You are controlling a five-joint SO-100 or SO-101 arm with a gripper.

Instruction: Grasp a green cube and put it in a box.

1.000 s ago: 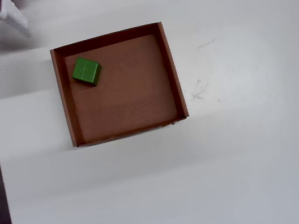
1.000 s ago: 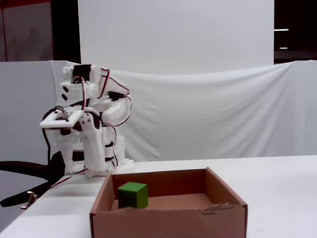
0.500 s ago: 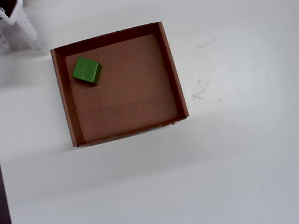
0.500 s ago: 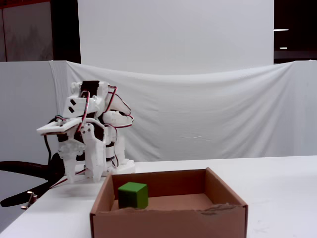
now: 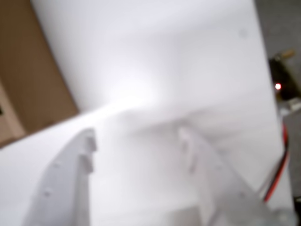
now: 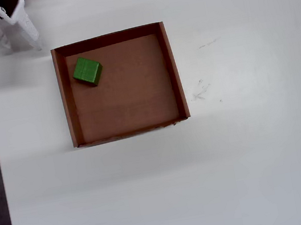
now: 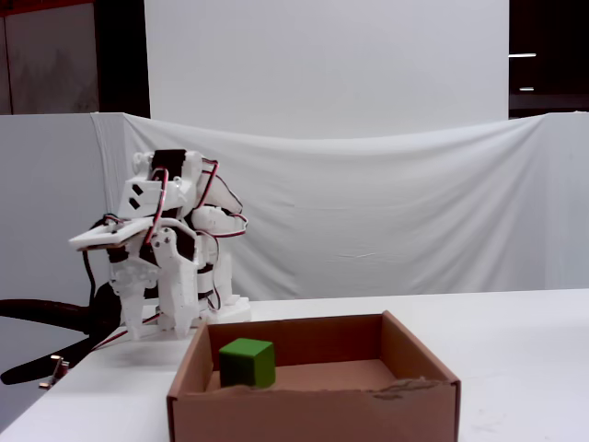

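Note:
The green cube (image 6: 87,71) lies inside the box (image 6: 176,73), in the corner nearest the arm. In the fixed view the cube (image 7: 247,362) sits on the bottom of the box (image 7: 313,414), towards its left. My white gripper (image 6: 16,38) is beyond the box's top left corner in the overhead view, on the folded arm, pointing down at the table (image 7: 152,320). In the blurred wrist view its two fingers stand apart over bare white table, and the gripper (image 5: 136,136) is open and empty. A blurred brown surface (image 5: 28,70) fills that view's left edge.
The table's left edge (image 6: 0,172) borders a dark floor strip in the overhead view. A white cloth backdrop (image 7: 386,203) hangs behind the table. Red wires (image 5: 277,174) run along the arm. Faint marks (image 6: 200,90) lie right of the box.

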